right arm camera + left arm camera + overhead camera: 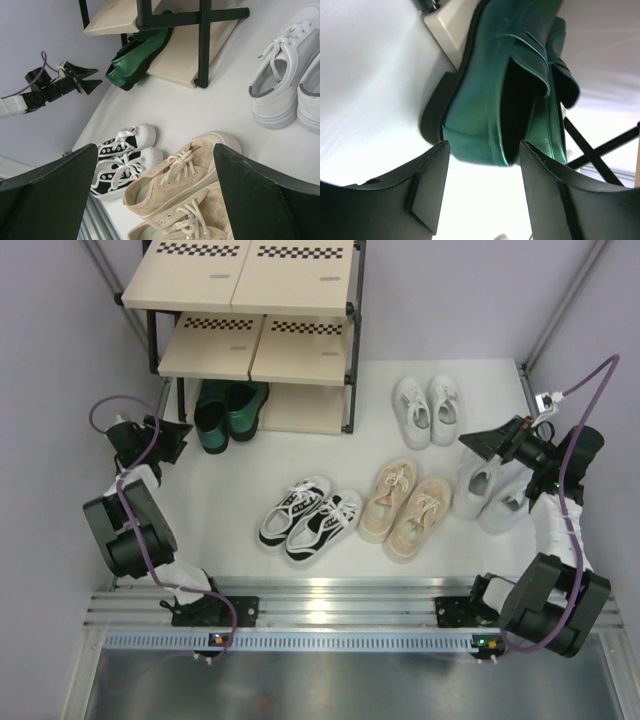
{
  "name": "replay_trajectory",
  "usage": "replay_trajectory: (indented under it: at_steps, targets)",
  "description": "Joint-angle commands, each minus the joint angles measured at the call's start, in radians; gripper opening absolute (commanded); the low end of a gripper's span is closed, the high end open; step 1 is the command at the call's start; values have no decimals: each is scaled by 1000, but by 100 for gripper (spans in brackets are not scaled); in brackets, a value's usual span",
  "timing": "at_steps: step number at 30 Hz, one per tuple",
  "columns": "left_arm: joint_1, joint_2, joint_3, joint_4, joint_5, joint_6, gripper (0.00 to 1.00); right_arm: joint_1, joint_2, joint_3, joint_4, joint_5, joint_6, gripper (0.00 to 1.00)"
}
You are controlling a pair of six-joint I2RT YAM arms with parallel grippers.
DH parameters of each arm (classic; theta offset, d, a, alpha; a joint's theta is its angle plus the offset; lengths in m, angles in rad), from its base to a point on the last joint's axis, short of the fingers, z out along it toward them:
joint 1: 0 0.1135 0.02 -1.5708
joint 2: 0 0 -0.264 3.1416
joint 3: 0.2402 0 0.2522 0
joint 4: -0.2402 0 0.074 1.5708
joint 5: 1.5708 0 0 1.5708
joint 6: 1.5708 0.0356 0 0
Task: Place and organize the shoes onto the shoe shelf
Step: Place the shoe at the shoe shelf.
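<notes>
The shoe shelf (240, 275) stands at the back left. The dark green shoes (228, 410) sit on its lowest board, heels sticking out. My left gripper (176, 437) is open and empty just left of their heels; in the left wrist view the green shoes (510, 90) lie just beyond the open gripper (484, 150). My right gripper (480, 443) is open and empty, raised above the larger white sneakers (490, 495). On the floor are the black-and-white sneakers (308, 518), the beige sneakers (405, 510) and the small white sneakers (430, 408).
The right wrist view shows the shelf's lowest board (185, 55), the green shoes (137, 57), the black-and-white pair (122, 155), the beige pair (175, 180) and the small white pair (280, 75). A metal rail (330, 595) runs along the near edge. Walls close both sides.
</notes>
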Motion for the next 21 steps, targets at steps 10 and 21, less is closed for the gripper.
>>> replay_trajectory:
  at_steps: [10, 21]
  targets:
    - [3, -289, -265, -19, -45, 15, 0, -21, -38, 5, 17, -2, -42, 99]
    - [-77, 5, -121, -20, -17, 32, 0, -21, -38, 2, 15, -2, -45, 99]
